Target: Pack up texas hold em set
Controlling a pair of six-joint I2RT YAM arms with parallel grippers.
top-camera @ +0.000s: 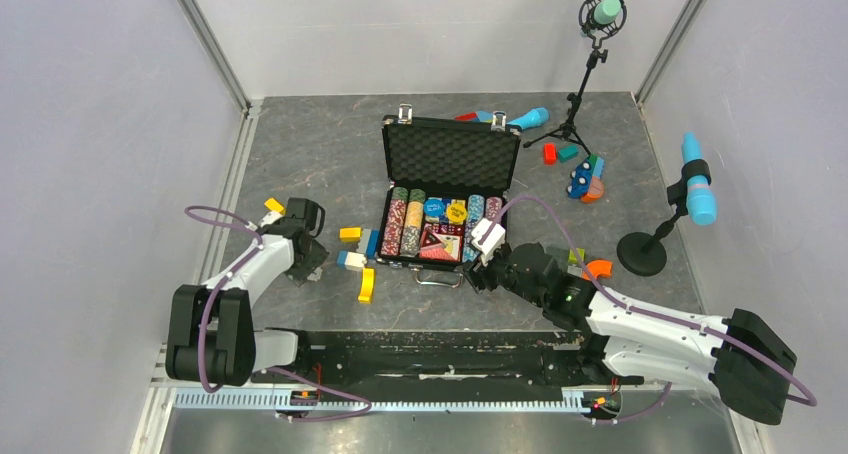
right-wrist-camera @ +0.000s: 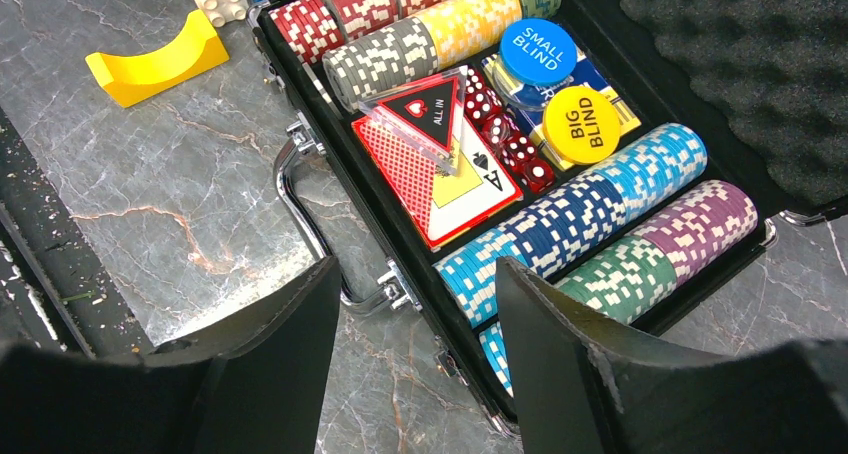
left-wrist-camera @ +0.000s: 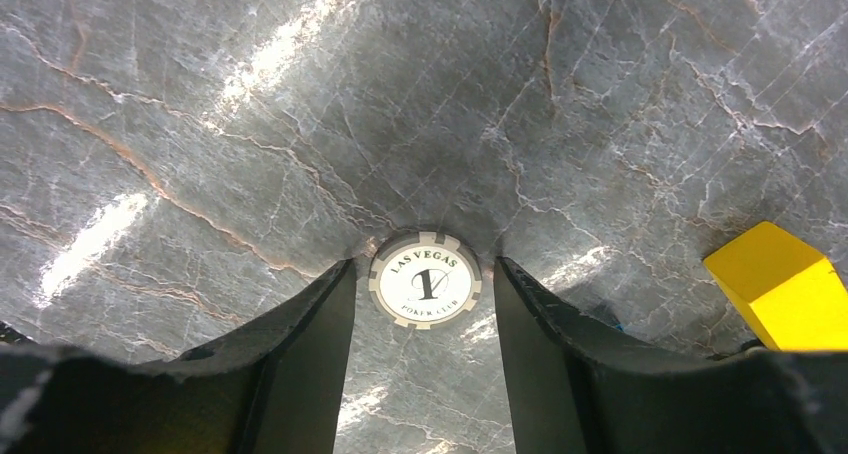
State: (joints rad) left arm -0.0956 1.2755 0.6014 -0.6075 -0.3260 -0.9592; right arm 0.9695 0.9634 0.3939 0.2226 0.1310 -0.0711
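case [top-camera: 450,156] — black | lone chip [left-wrist-camera: 425,279] — white, grey-edged | table [left-wrist-camera: 250,124] grey marble | block [left-wrist-camera: 780,286] yellow

Grey marbled worktop [top-camera: 330,154] carries coloured toy blocks [top-camera: 585,179], a yellow arch block [right-wrist-camera: 160,59], a blue microphone [top-camera: 528,118] lying flat, a tripod-mounted green microphone [top-camera: 603,14] and a stand-mounted blue microphone [top-camera: 697,192] at right.

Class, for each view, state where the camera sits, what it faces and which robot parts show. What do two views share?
Top external: above and behind, looking down on the table and open briefcase; left arm and right arm show.
Left wrist: on the left arm, facing down at a white chip on the table; the open left tool shows.
Right wrist: on the right arm, angled down at the briefcase's chip rows; the open right tool shows.
Shared: top and right wrist both show the briefcase.
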